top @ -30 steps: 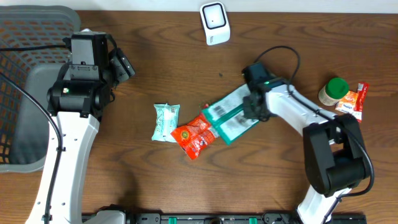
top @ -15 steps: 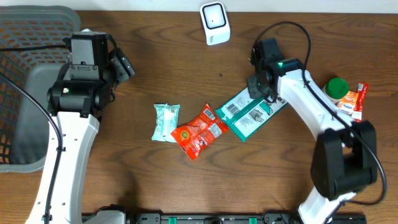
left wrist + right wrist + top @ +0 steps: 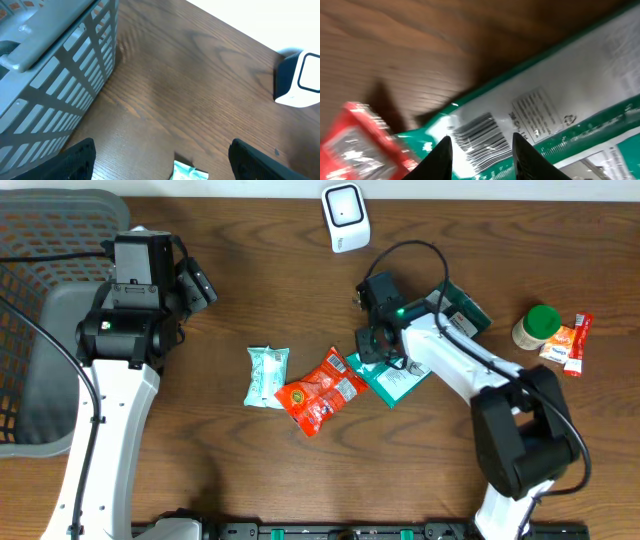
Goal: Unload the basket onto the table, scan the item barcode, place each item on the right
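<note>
1. Left gripper [image 3: 165, 162]: fingers spread wide, holding nothing, above the table [image 3: 190, 90] beside the basket [image 3: 60, 75]
2. Right gripper [image 3: 482, 155]: fingers partly apart over the green packet [image 3: 560, 95]; contact cannot be told
3. Green packet: barcode [image 3: 479, 137] facing up between the right fingers, one end touching the red packet [image 3: 320, 392], well apart from the scanner [image 3: 346, 217]
</note>
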